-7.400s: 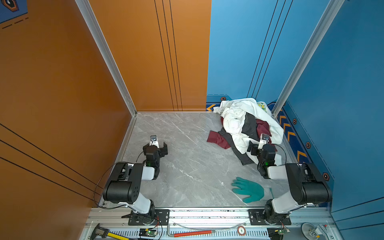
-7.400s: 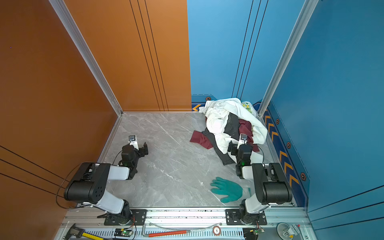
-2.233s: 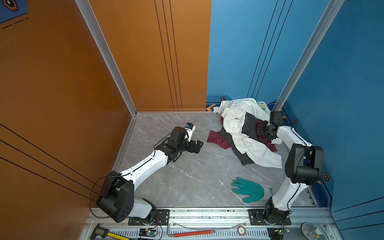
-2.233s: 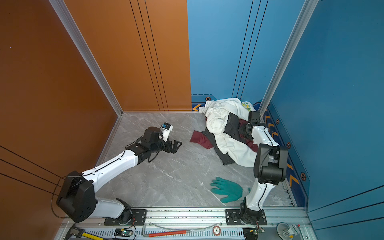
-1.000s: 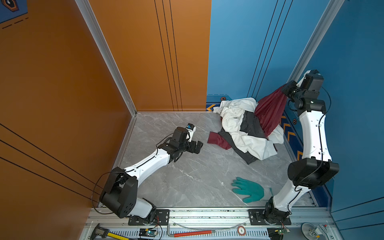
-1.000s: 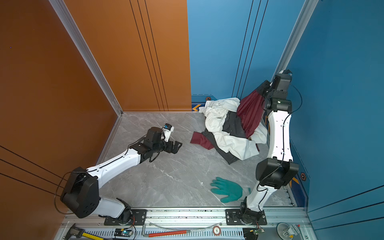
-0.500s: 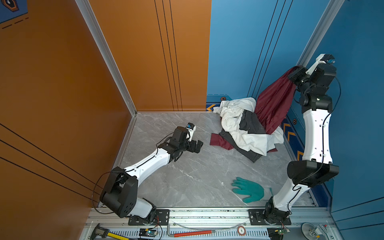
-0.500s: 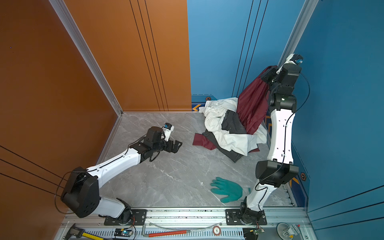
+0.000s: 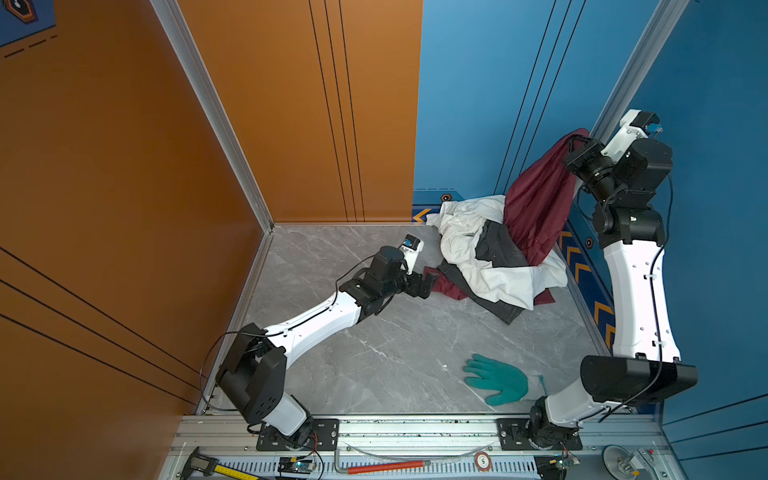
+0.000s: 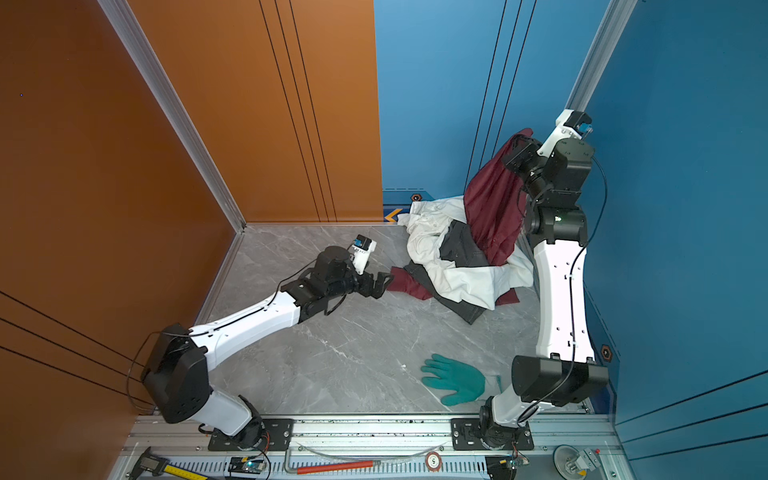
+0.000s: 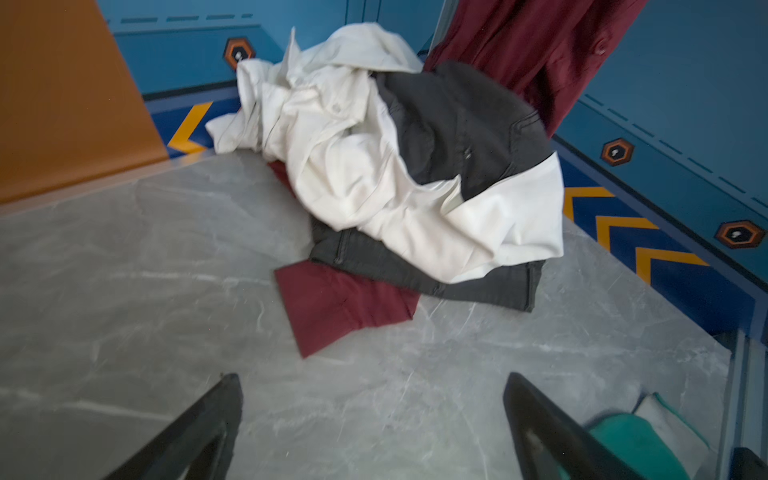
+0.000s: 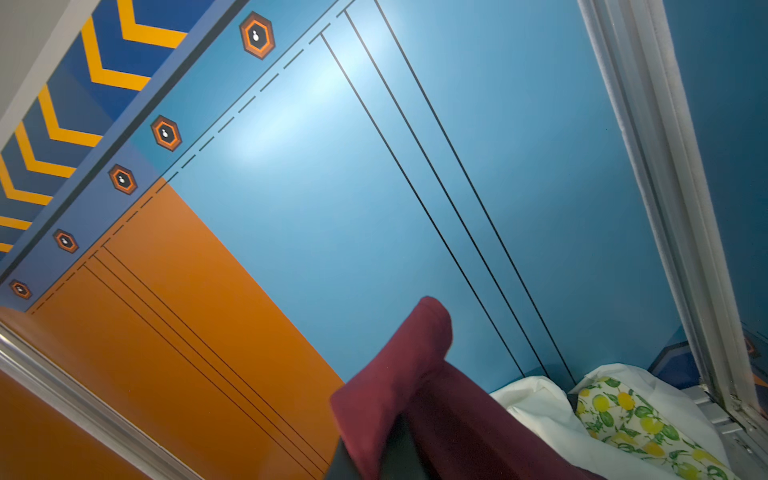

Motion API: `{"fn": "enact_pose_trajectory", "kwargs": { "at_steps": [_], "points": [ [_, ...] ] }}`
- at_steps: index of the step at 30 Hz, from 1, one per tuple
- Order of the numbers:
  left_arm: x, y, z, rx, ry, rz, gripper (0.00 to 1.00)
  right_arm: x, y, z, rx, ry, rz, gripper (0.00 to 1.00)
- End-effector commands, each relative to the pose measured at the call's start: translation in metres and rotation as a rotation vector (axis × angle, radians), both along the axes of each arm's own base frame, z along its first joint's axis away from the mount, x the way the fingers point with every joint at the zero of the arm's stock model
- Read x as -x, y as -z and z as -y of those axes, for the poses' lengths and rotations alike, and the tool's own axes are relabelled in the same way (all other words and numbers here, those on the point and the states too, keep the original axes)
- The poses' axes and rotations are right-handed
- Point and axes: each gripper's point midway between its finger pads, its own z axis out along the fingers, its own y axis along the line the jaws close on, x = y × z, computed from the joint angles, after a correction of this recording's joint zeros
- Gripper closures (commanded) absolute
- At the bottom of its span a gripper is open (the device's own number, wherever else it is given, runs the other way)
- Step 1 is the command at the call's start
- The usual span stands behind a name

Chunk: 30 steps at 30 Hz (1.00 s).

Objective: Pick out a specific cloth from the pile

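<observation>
The cloth (image 9: 536,208), a dark red garment, hangs in a long drape above the pile (image 9: 503,278). Its top is bunched in the clenched right pincer (image 9: 577,150), which grasps it high over the pile's far right side. Its lower end runs down into the pile, between a dark grey garment (image 9: 496,249) and white fabric (image 9: 461,232). A maroon flap (image 9: 446,286) lies flat on the counter at the pile's left edge, its inner end under the grey piece; whether it belongs to the same garment cannot be told. The left pincer (image 9: 424,286) hovers just beside that flap, jaws spread wide and empty, its two dark fingers (image 11: 195,432) framing the left wrist view. A yellow-green lemon print (image 12: 631,419) shows among the white folds at the pile's back. A teal glove (image 9: 498,380) lies well apart from the pile, toward the arms' bases. The grey marbled counter (image 9: 374,353) is boxed in by an orange wall (image 9: 291,104) to the pile's left and blue walls (image 9: 478,83) behind and to its right.
</observation>
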Motion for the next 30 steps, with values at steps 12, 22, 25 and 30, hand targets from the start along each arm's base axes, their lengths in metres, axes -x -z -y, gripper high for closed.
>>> {"fn": "enact_pose_trajectory", "kwargs": {
  "at_steps": [12,22,25,30],
  "points": [
    [-0.024,-0.05,0.176,0.19,0.145,0.291,0.02,0.04,-0.005,-0.026,-0.113,-0.141,0.028,1.0],
    [-0.037,-0.039,0.219,0.291,0.148,0.36,0.02,0.043,0.023,-0.043,-0.166,-0.189,-0.034,1.0],
    [-0.04,-0.036,0.226,0.309,0.153,0.36,0.02,0.043,0.033,-0.049,-0.172,-0.197,-0.063,1.0],
    [-0.045,-0.032,0.238,0.366,0.153,0.364,0.02,0.045,0.052,-0.072,-0.182,-0.247,-0.114,1.0]
  ]
}}
